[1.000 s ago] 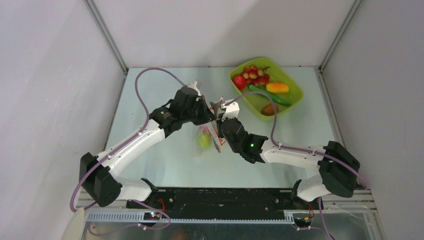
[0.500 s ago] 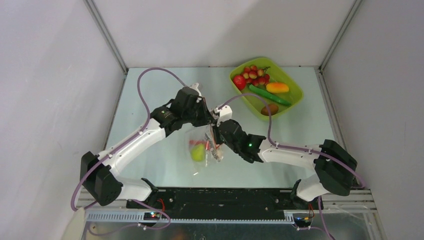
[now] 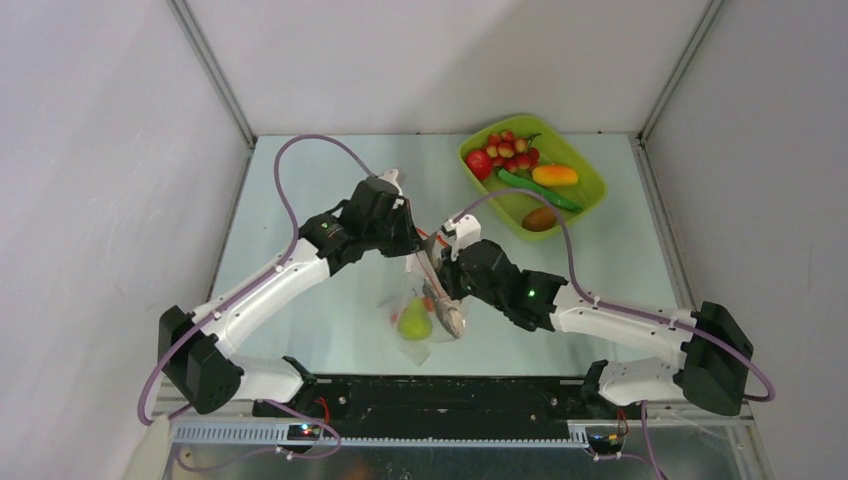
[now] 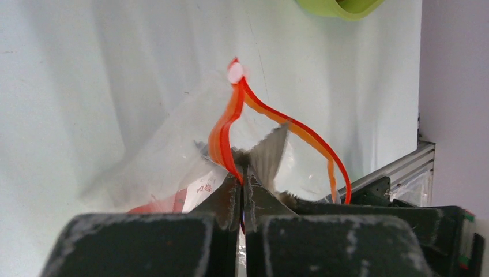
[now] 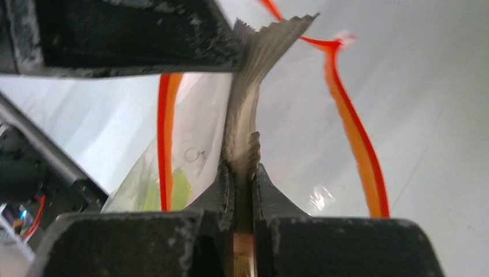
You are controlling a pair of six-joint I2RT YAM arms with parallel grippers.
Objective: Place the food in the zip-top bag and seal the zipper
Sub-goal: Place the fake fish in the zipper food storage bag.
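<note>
Fish (image 5: 245, 115) at the mouth, tail fin poking past the fingertips; the right gripper (image 5: 242, 176) is pressed tight on its grey body, low centre of the right wrist view; the left gripper (image 4: 241, 183) is pinched on the near lip of the zip-top bag (image 3: 400, 300), holding the mouth up. The bag hangs at the centre of the overhead frame, just below where the two claws meet, with the green pear (image 3: 413, 323) lying in its bottom; the rest of the food waits in the lime tray (image 3: 590, 180) at upper right.

Risks, as I judge them: the tail fin could snag the zipper (image 4: 300, 128) on release and leave the fish straddling the lip; the thin film could slip from the left pinch and the mouth fold shut.

The left wrist view gives the white slider tab (image 4: 235, 73) at the far end of the orange loop, too small to find from overhead; the overhead alone shows the whole bag and the tray; the right wrist view catches the pear through the film.
</note>
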